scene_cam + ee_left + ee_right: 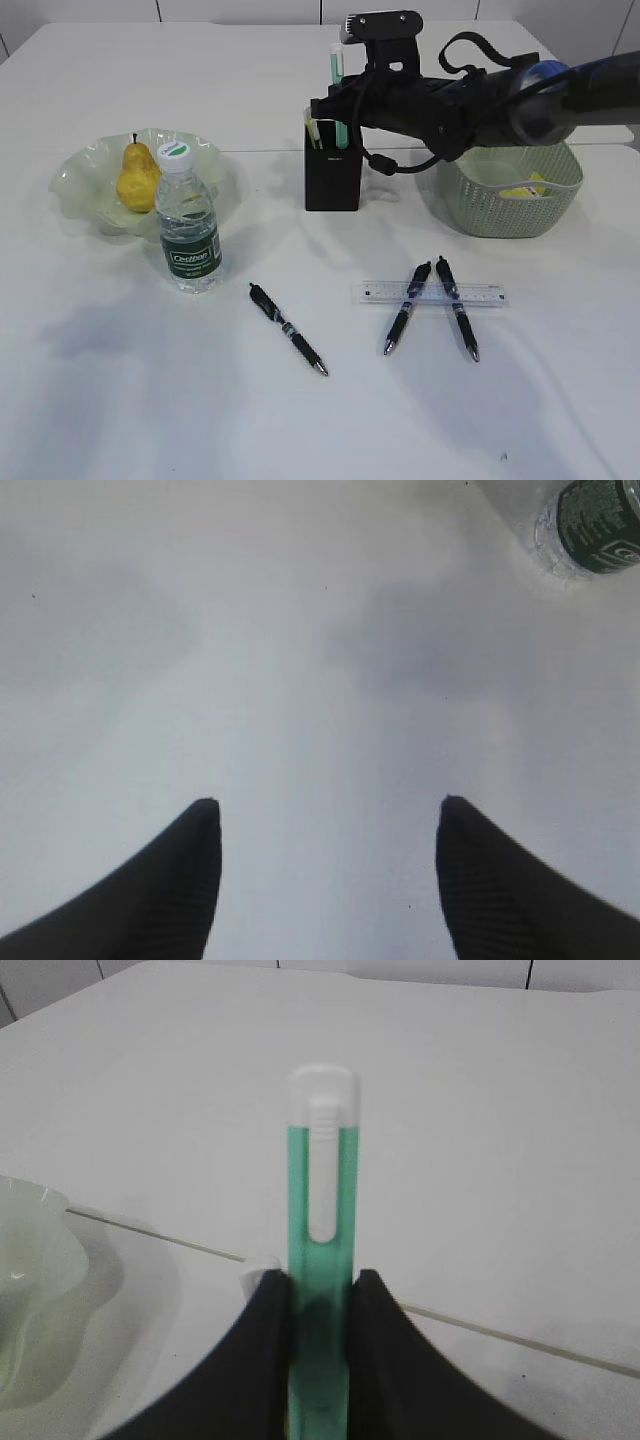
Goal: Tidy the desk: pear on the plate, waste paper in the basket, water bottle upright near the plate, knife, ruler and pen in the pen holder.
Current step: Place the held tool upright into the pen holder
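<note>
My right gripper (338, 105) (320, 1275) is shut on the knife (337, 62) (321, 1190), a translucent green one with a white cap. It holds the knife upright, lower end at the mouth of the black pen holder (331, 182). The pear (137, 180) lies on the pale green plate (80, 172) (30, 1300), and the water bottle (188, 225) (595, 520) stands upright beside the plate. The clear ruler (490, 293) lies under two pens (408, 307) (456, 307); a third pen (288, 329) lies left of them. My left gripper (325, 805) is open over bare table.
The sage-green basket (510, 205) stands at the right behind the ruler, with the yellow waste paper (527, 187) inside. A pale stick (313, 130) pokes out of the pen holder. The right arm stretches over the basket from the right edge.
</note>
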`<state>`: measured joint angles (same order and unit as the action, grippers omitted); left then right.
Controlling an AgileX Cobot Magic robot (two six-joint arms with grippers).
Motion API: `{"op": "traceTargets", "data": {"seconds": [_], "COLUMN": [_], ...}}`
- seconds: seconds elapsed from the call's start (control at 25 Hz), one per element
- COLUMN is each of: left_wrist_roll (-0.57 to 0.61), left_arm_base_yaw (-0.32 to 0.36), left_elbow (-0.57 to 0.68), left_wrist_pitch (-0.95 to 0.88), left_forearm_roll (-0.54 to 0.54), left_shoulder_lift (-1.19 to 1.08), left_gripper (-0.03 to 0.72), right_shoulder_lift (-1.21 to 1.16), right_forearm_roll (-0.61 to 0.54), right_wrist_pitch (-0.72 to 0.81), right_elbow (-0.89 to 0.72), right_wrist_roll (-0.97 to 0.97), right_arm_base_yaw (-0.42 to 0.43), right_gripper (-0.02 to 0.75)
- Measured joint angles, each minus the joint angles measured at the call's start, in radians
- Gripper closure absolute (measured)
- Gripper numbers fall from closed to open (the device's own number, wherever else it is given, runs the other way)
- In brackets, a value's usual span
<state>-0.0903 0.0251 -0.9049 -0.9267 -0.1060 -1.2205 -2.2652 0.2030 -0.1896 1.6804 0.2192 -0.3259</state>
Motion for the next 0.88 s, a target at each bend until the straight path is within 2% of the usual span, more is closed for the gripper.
{"op": "traceTargets", "data": {"seconds": [0.24,0.56,0.88], "left_wrist_roll": [0.0,0.0,0.0], "left_arm_base_yaw": [0.0,0.0,0.0], "left_elbow": [0.0,0.0,0.0], "left_wrist_pitch": [0.0,0.0,0.0], "left_forearm_roll": [0.0,0.0,0.0], "left_shoulder_lift": [0.0,0.0,0.0], "left_gripper": [0.214,0.214,0.214], "right_shoulder_lift": [-0.022,-0.022,0.024], "right_forearm_roll": [0.0,0.001,0.001], "right_wrist_pitch": [-0.007,-0.007,0.138], "right_elbow": [0.0,0.0,0.0], "right_wrist_roll": [0.0,0.0,0.0], "right_arm_base_yaw": [0.0,0.0,0.0], "right_gripper": [0.618,0.464,0.452]}}
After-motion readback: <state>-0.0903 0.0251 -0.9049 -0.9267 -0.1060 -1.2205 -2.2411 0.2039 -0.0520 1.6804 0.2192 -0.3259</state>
